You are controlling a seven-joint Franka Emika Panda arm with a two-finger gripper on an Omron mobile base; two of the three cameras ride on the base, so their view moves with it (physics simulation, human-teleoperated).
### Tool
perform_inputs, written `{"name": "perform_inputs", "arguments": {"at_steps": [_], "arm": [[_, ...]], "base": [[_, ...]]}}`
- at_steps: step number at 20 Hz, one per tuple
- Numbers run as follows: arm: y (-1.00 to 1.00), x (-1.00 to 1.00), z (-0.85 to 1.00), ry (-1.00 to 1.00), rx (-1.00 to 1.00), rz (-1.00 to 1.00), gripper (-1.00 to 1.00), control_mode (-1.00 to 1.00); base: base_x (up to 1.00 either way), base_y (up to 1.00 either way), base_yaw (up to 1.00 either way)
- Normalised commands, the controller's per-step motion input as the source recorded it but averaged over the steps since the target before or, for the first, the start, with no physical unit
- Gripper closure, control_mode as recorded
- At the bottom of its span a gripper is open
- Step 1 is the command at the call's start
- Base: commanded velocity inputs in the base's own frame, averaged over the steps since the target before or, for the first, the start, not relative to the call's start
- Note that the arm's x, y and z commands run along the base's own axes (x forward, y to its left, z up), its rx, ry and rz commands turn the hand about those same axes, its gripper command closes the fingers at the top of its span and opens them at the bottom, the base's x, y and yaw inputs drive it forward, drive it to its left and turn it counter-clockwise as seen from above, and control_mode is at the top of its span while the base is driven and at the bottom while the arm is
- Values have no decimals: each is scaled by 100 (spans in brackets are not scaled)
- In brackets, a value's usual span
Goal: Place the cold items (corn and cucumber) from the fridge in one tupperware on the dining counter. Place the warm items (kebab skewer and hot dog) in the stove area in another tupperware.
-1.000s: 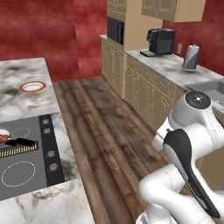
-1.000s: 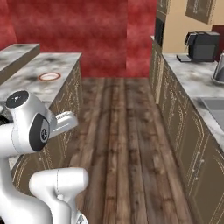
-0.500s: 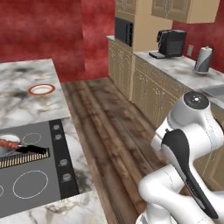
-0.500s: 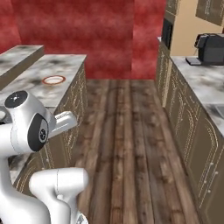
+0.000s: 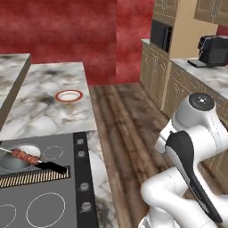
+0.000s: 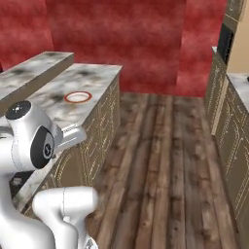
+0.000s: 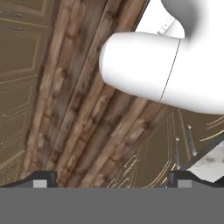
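The kebab skewer [image 5: 25,156], reddish brown, lies across a grey pan [image 5: 13,164] with a black handle, on the black stove [image 5: 44,196] at the lower left. My arm is folded up beside the counter, over the wooden floor. In the hand view my gripper [image 7: 111,180] is open, its two dark fingertips [image 7: 41,179] far apart with nothing between them, and it looks down at floorboards and cabinet fronts.
A red-rimmed white plate [image 5: 69,95] [image 6: 78,97] sits on the marble counter [image 5: 49,116] beyond the stove. A raised marble ledge [image 6: 34,68] runs along its far side. Across the wooden aisle [image 6: 160,160] are cabinets with a microwave [image 5: 160,34] and a coffee machine [image 5: 213,49].
The whole picture has shifted, so the base has moved: the stove, pan and plate now sit closer and further right in the left base view. My arm's pose and the open gripper are unchanged.
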Motion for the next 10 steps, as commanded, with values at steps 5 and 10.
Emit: {"name": "perform_inputs", "arguments": {"at_steps": [5, 10], "arm": [[0, 0, 0, 0, 0, 0, -100, 100], [0, 0, 0, 0, 0, 0, -100, 100]], "base": [[100, 2, 41], [94, 2, 47]]}}
